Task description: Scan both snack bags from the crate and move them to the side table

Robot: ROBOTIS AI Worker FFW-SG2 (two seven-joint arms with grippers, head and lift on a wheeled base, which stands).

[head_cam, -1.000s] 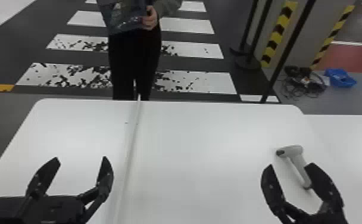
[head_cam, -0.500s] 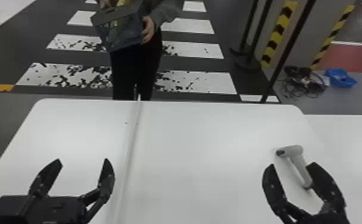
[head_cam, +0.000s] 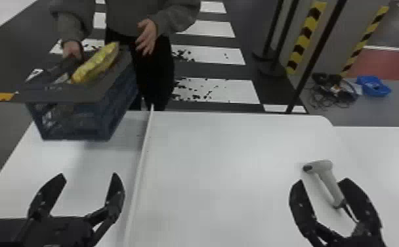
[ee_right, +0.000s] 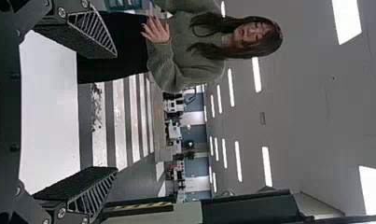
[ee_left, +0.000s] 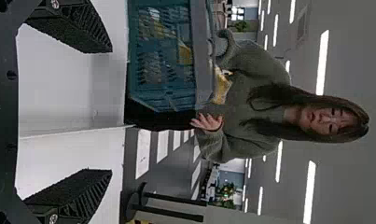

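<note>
Head view: one blue crate [head_cam: 71, 121], open-topped, with dark flaps about its rim, at the far left part of the white table [head_cam: 225, 197], held by a person's hand [head_cam: 72, 49]; whether its base touches the table cannot be told. One yellow snack bag [head_cam: 95, 64], leaning in the crate's mouth, its upper part above the rim. One further hand [head_cam: 147, 36] of the same person, raised and spread, apart from the crate. One raised white strip [head_cam: 139, 164], running from the far edge toward the robot, between the two grippers. One left gripper [head_cam: 86, 176], over the near left of the table, fingers wide apart. One right gripper [head_cam: 323, 181], near right, fingers likewise wide. One grey scanner [head_cam: 328, 184], lying on the table, its handle in line with the gap of the right gripper; contact cannot be told. One blue basket [head_cam: 372, 86], on the floor beyond, beside a heap of cables [head_cam: 333, 90]. Left wrist view: left gripper, widely parted, the crate beyond its tips, yellow packaging visible through the crate's wall. Right wrist view: right gripper, widely parted, table surface between; a corner of the crate beside the person.
</note>
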